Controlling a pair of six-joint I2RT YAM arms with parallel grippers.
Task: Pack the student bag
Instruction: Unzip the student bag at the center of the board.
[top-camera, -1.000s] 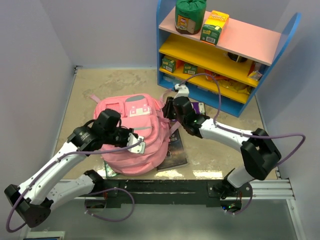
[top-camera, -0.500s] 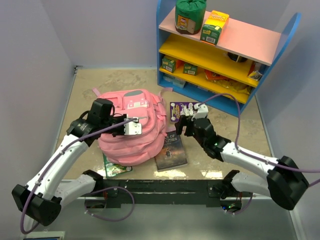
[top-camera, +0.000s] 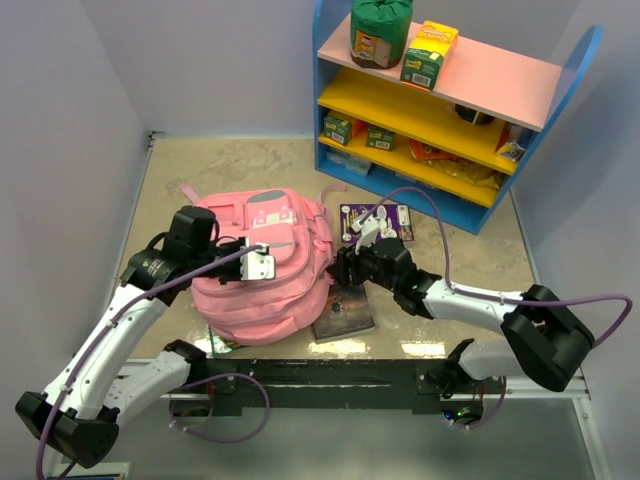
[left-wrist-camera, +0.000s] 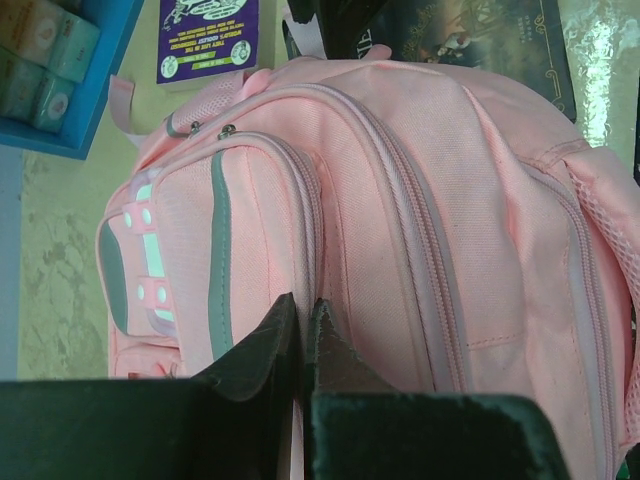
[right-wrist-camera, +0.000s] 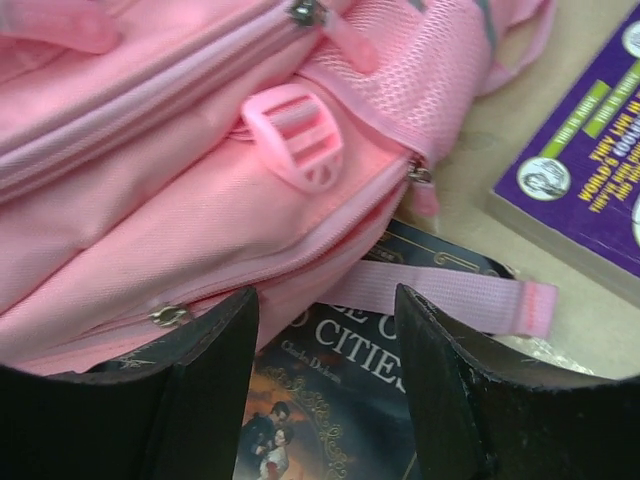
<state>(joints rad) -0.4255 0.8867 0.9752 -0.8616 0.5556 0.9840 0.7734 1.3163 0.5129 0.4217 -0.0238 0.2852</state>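
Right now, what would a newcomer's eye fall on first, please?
A big pink backpack lies in the middle, partly over a dark book. The left gripper is shut over it; the right gripper is open at its right edge. A colourful shelf stands back right.

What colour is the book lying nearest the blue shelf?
Purple, with green and white print; the book shows best in the right wrist view.

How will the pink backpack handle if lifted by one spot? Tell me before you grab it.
The pink backpack will probably sag and fold: its fabric bulges and creases softly. Its loose strap will likely dangle and could catch. It rests partly on the dark book, so dragging it may shift that book.
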